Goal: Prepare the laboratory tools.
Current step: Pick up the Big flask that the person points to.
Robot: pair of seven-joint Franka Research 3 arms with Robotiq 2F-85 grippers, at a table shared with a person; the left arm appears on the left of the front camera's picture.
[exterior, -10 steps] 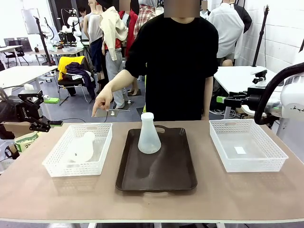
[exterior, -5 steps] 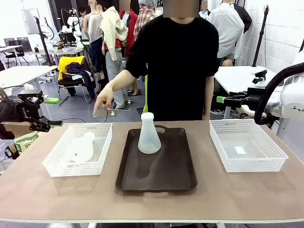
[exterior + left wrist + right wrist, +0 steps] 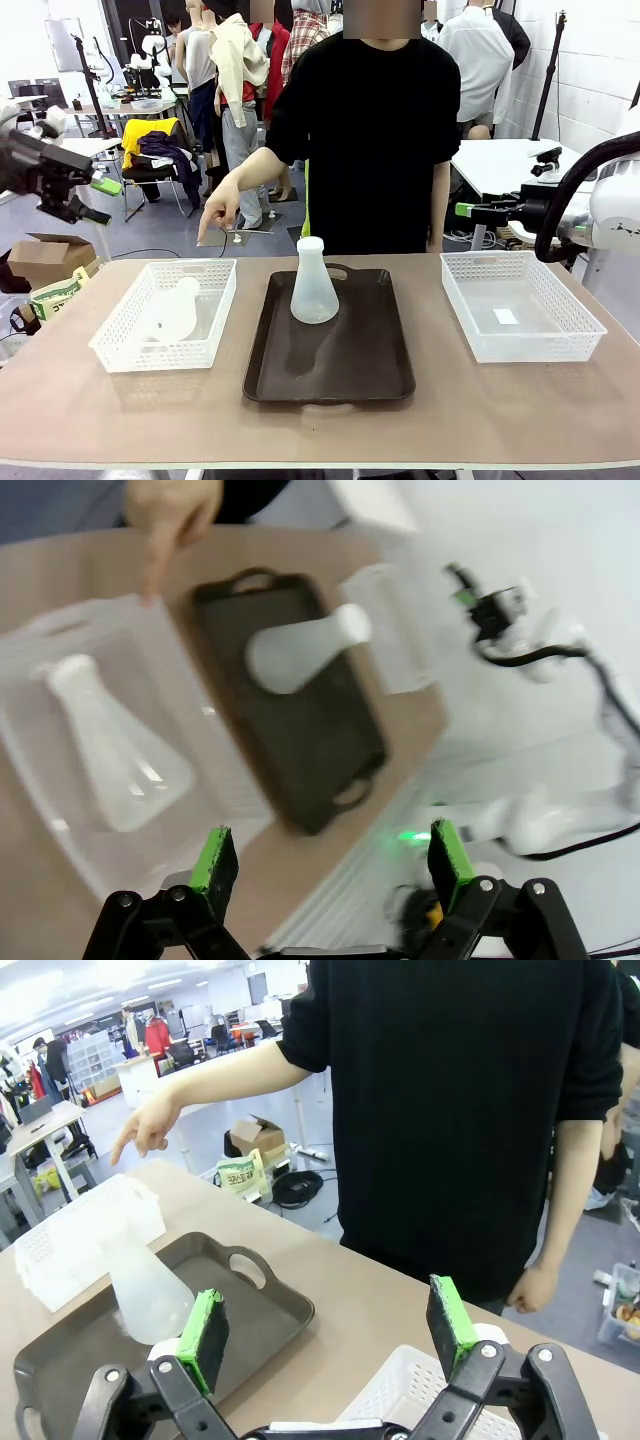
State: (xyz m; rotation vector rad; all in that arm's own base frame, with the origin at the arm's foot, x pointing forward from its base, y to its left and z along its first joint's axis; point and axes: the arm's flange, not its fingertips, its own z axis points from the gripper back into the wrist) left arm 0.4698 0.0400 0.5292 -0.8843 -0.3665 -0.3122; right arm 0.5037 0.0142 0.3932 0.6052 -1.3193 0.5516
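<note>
left pincer point(image 3: 330, 852) and right pincer point(image 3: 328, 1328) both spread wide, empty, upright flask point(image 3: 314, 283) on tray point(image 3: 370, 372), second flask point(image 3: 172, 308) lying in basket point(image 3: 112, 348)

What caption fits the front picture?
A person's hand points toward the basket holding one flask; another flask stands on the tray.

the left gripper point(image 3: 106, 200) has risen from its low spot just off the left edge of the table point(image 3: 100, 420), beside the left white mesh basket point(image 3: 112, 352), and now hangs well above the tabletop, its green pads tipped downward toward the table. with the arm lifted, a brown cardboard box point(image 3: 45, 258) on the floor behind, which the gripper covered before, has come into plain sight.
</note>
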